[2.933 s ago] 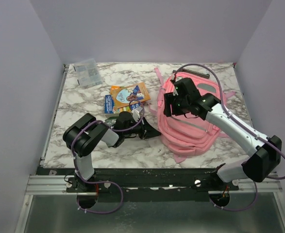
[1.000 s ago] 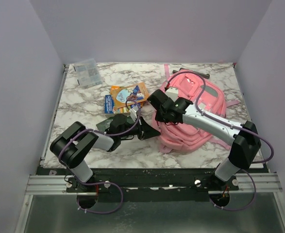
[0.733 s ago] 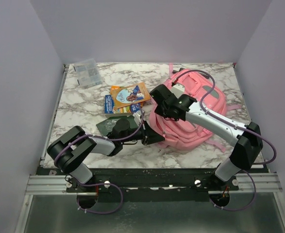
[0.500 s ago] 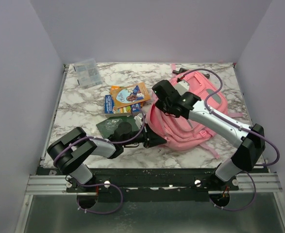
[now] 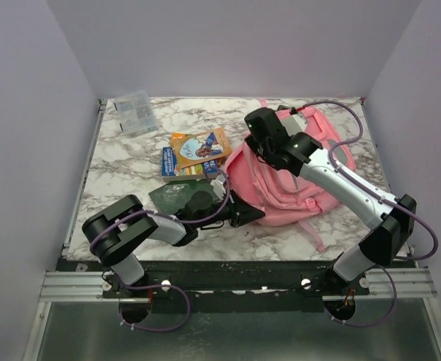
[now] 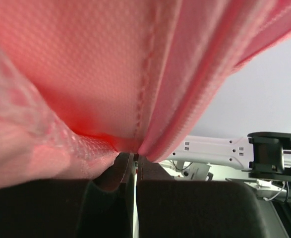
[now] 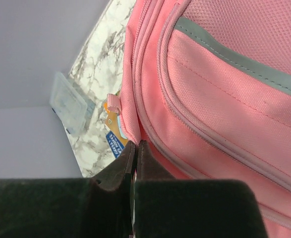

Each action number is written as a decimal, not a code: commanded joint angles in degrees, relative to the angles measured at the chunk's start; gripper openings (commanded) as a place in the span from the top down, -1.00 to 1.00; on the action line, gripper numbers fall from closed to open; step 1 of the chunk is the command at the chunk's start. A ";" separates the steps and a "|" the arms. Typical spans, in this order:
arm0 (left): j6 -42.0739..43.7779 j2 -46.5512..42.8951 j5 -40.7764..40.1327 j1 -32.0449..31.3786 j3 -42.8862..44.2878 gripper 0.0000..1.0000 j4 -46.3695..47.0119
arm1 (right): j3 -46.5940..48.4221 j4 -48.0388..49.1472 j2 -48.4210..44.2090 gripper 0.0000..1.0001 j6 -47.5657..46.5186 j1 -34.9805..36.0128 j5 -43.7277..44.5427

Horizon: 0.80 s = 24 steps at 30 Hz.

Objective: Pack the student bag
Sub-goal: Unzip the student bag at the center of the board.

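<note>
Student bag point(image 5: 295, 177) lies on the right half of the counter point(image 5: 122, 169), its left part bunched and raised off the surface. One pink strap point(image 5: 315, 235) trails toward the near edge.

Left end effector point(image 5: 244, 216) is at the bag's near-left edge. In the left wrist view the left end effector point(image 6: 134, 162) has its fingers pressed together on a fold of pink fabric, with the bag filling the frame above it.

Right end effector point(image 5: 256, 147) sits at the bag's upper left. In the right wrist view the right end effector point(image 7: 135, 148) is pinched on a seam beside the zip line, next to a grey-trimmed pocket point(image 7: 234, 99).

Change against the earliest overhead picture:
- The right end effector now stands further back and higher, and the bag's left edge has come up with it.
- The bag has turned and spread. Its body now reaches closer to the far right corner, and the strap has swung round to the near side.
- The left end effector has shifted right and toward the near edge — it stays clamped at the bag's lower left.
- A dark green flat item point(image 5: 169, 197) beside the left arm shows more of its surface than before.

Unmoved left of the bag: orange booklet point(image 5: 200, 144), blue book point(image 5: 169, 161) partly under it, and a clear plastic box point(image 5: 135, 111) in the far left corner.
</note>
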 commanded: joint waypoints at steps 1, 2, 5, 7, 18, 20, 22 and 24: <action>-3.24 4.33 0.84 -2.74 0.88 1.00 -2.67 | 4.66 14.19 -5.19 0.99 5.65 -1.02 7.26; -3.65 4.69 0.22 -2.89 0.82 1.00 -2.45 | 4.78 14.57 -5.44 0.99 5.45 -1.02 7.42; -4.19 4.82 -2.22 -2.90 0.48 1.00 -2.35 | 5.02 14.65 -5.83 0.99 5.00 -0.95 7.71; -5.12 5.14 -3.70 -2.90 0.89 1.00 -2.23 | 3.49 16.12 -6.42 0.99 4.91 -0.99 7.12; -1.68 4.50 -8.16 -4.24 -0.52 0.88 -1.22 | -7.73 21.73 -11.39 0.99 -9.19 -0.94 0.82; 1.00 3.11 -9.04 -4.18 -3.51 0.49 2.28 | -11.43 23.51 -13.44 0.99 -13.14 -0.99 -0.31; 3.54 -0.41 -9.56 -3.88 -6.36 0.12 3.57 | -14.33 26.21 -15.64 0.99 -20.07 -0.94 -2.82; 7.58 -5.23 -8.92 -3.12 -8.04 -0.06 3.28 | -17.76 30.11 -17.94 0.99 -27.99 -0.95 -8.10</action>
